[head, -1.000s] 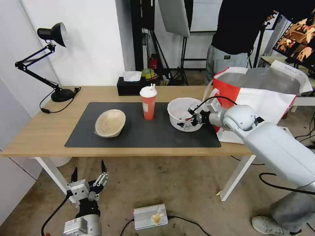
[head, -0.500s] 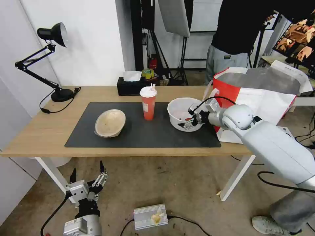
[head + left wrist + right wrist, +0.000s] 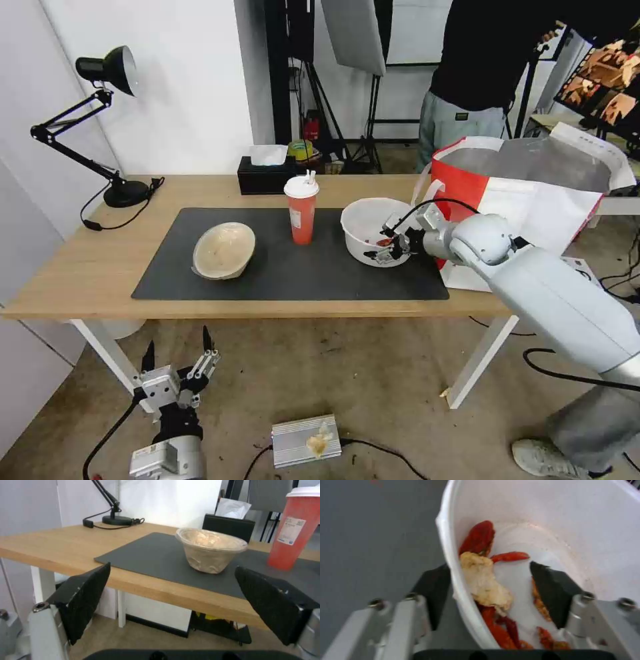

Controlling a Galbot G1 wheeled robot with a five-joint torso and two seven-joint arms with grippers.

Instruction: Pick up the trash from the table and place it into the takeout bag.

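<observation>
— Right gripper (image 3: 385, 248) straddles the near wall of the white round plastic bowl with red food scraps (image 3: 363, 227): one finger (image 3: 435, 590) outside the wall, the other (image 3: 553, 592) inside among the scraps. The jaws stand apart, with a gap between the inner pad and the wall, so nothing is clamped yet.

— So which step is this?

— The first pick, I'd judge, at the point of closing. That bowl sits on the dark grey mat (image 3: 280, 270) of the long light-wood table (image 3: 80, 273), and the large white and red insulated takeout bag (image 3: 533, 193) stands open just behind the gripper's wrist.

— And the other trash?

— Out beyond the fingertips, past the bowl: the red paper cup with white lid (image 3: 301, 210) comes first, then the beige lidded paper bowl (image 3: 223, 250), well apart from the gripper. Neither looks handled.

— What does the next move need?

— Probably a firm pinch on the thin wall, then a level lift, since the scraps could slide out if it tips.

— Left gripper (image 3: 179, 363)?

— Parked low before the table's edge, fingers (image 3: 83, 597) spread wide.
</observation>
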